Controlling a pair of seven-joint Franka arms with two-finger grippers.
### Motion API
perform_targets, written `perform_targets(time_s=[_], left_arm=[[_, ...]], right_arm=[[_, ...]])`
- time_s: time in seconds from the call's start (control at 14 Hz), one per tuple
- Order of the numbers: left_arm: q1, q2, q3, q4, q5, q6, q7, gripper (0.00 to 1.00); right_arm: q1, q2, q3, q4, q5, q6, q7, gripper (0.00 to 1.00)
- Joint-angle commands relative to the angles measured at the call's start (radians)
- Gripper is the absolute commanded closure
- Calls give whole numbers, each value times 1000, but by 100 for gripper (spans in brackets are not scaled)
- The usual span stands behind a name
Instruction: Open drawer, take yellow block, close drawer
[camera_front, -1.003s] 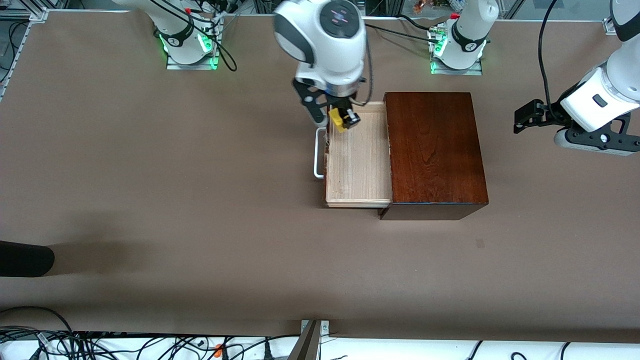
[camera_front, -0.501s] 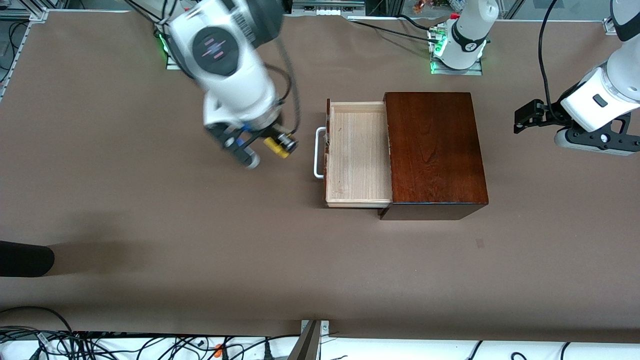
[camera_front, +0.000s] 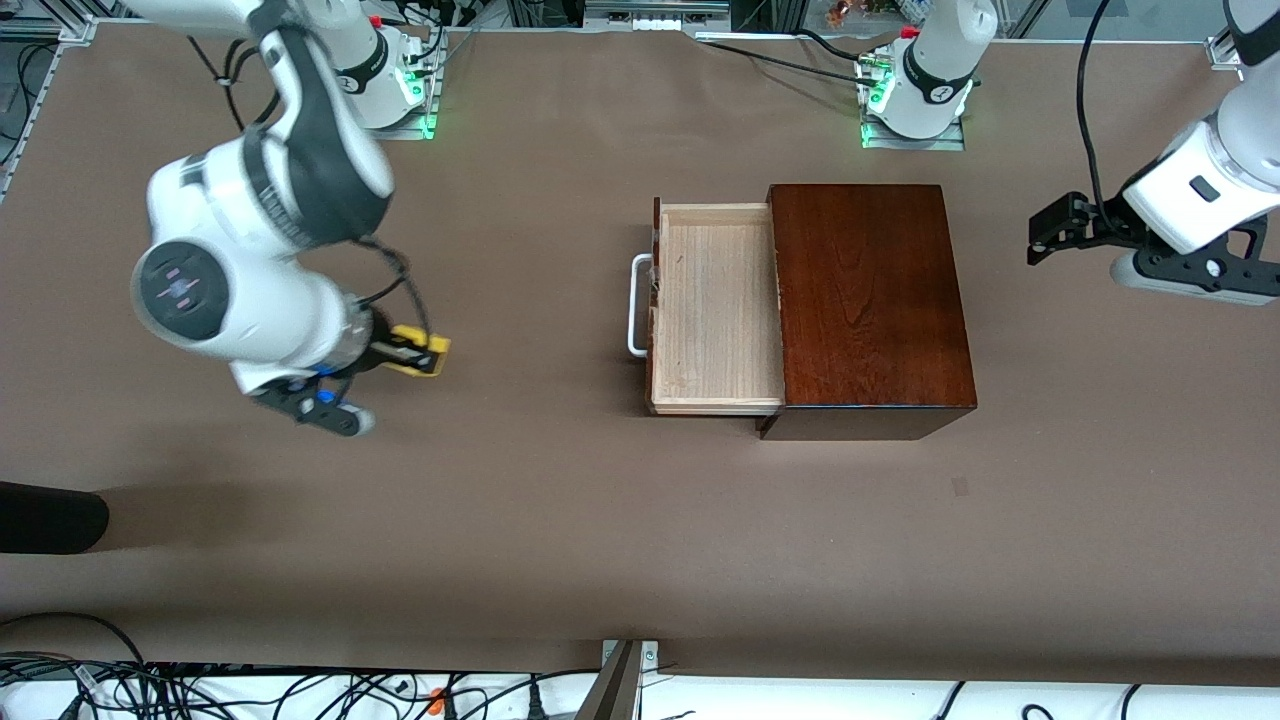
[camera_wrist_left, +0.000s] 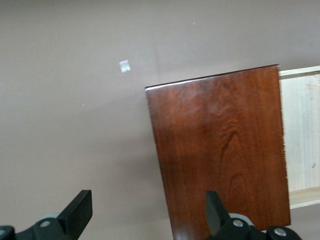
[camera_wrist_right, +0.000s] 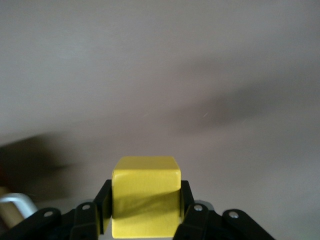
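Transport step of the task: the right gripper (camera_front: 425, 353), at middle left of the front view, pinches the yellow block (camera_front: 421, 352) between its fingers over bare brown table (camera_front: 560, 520), well apart from the drawer (camera_front: 716, 305); the right wrist view shows the block (camera_wrist_right: 145, 196) clamped squarely between both fingertips (camera_wrist_right: 103, 204). At frame centre the drawer stands pulled out of the dark-brown wooden box (camera_front: 868, 300), its pale tray bare and its white bar handle (camera_front: 636, 305) facing the right arm's end of the table. At the upper right edge of the front view the left gripper (camera_front: 1045, 238) waits in the air with fingers spread, the left wrist view showing its fingertips (camera_wrist_left: 79, 212) apart above the box (camera_wrist_left: 220, 155). Opening and taking appear done; closing is not yet done. By this reading, the next move calls for setting the block down on the table, then pressing on the drawer front to slide the tray squarely back into the box.
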Motion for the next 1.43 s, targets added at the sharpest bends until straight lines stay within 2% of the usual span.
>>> perform_targets(time_s=[0.0,0.14,0.29,0.5,0.64,0.86,1.0,1.15,1.22,1.29,1.36], left_arm=[[-16,7,-50,55,2,-11,-15,0],[-18,17,-105,57,10,-8,-14,0],[-18,40,-168,69,16,-6,-3,0],[-39,80,-278,75,21,-5,-2,0],[-86,106,-303,78,44,21,-2,0],[-197,178,-310,109,42,75,5,0],[-283,233,-310,138,44,122,12,0],[-352,301,-308,173,44,147,114,0],[-370,336,-308,195,44,148,192,0],[-389,356,-308,204,45,148,280,0],[-397,374,-308,206,45,156,358,0]], right_arm=[[-66,19,-22,-50,0,53,-216,75],[-78,20,-29,-131,-47,131,-290,75],[-80,19,-38,-220,-162,234,-344,75],[-90,30,-77,-363,-179,444,-456,75],[-112,46,-82,-422,-179,559,-517,75],[-138,109,-82,-425,-176,635,-527,74],[-146,111,-82,-429,-176,642,-531,72],[-152,112,-82,-439,-175,646,-539,69],[-155,116,-82,-443,-172,646,-539,41],[-155,116,-82,-443,-170,643,-533,0],[-153,113,-82,-443,-170,636,-530,0]])
